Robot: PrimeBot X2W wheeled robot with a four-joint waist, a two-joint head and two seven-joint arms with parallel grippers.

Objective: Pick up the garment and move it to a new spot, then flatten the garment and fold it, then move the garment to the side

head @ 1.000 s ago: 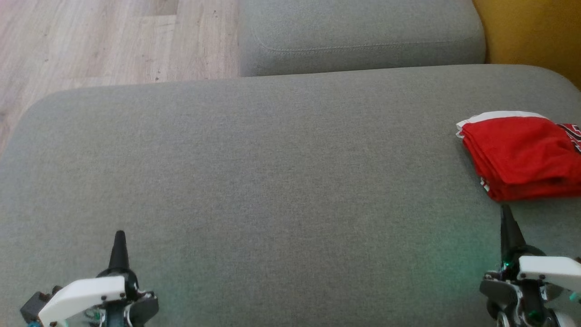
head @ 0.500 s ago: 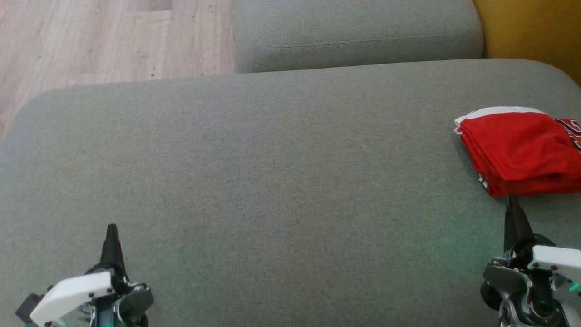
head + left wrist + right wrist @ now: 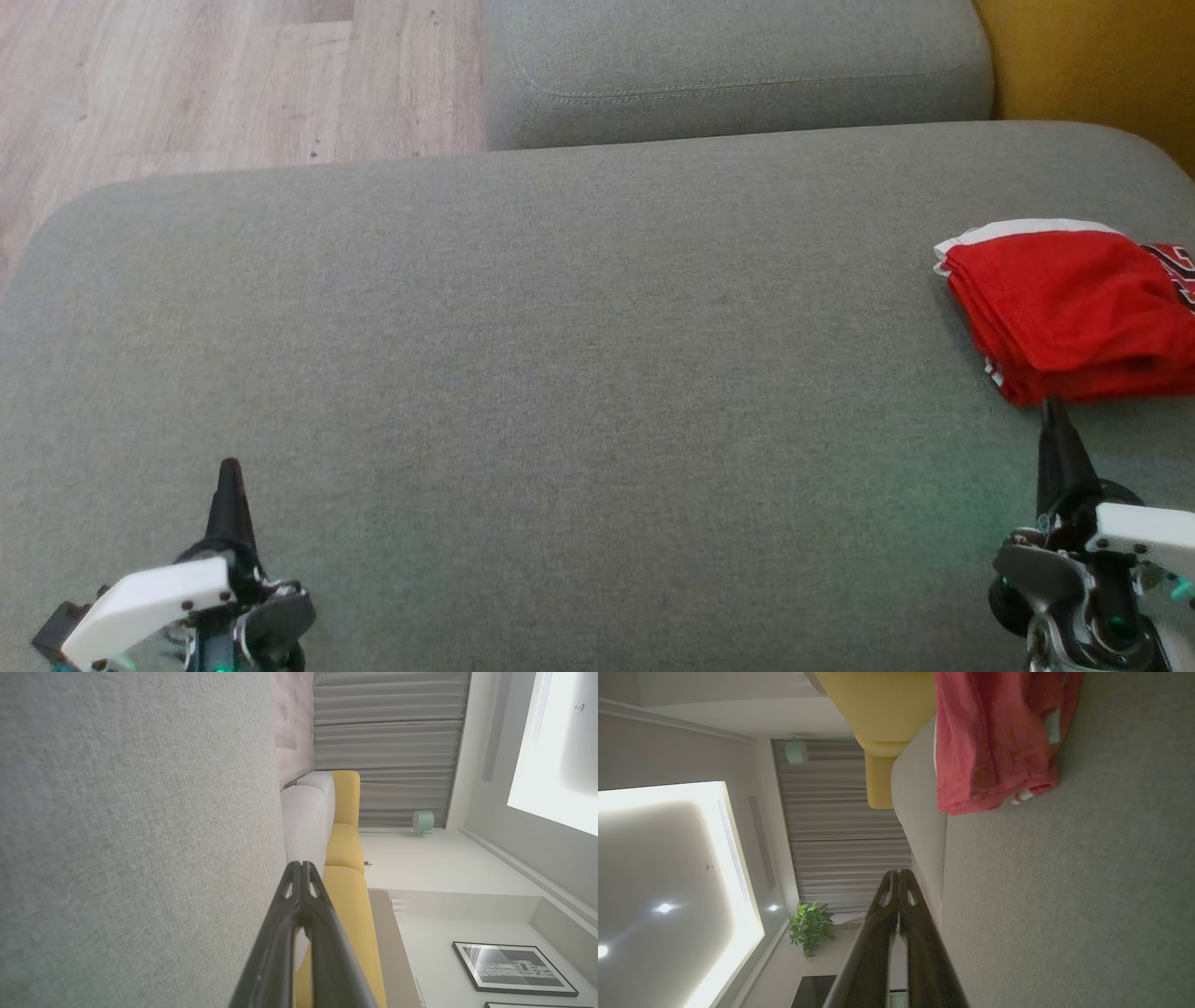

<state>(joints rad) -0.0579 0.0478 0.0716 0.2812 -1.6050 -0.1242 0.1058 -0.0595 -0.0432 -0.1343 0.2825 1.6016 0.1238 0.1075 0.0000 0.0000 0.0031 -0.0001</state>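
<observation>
Red fabric with white trim: the garment lies folded in a compact stack at the right end of the grey sofa cushion. The right gripper sits low on the right with its fingers pressed together into a single point. Its tip is just beside the garment's near edge, and whether they touch cannot be told. The left gripper sits low on the left, fingers likewise pressed together, holding nothing, well apart from the garment. Wooden floor lies beyond the cushion. A yellow sofa section stands behind the garment.
</observation>
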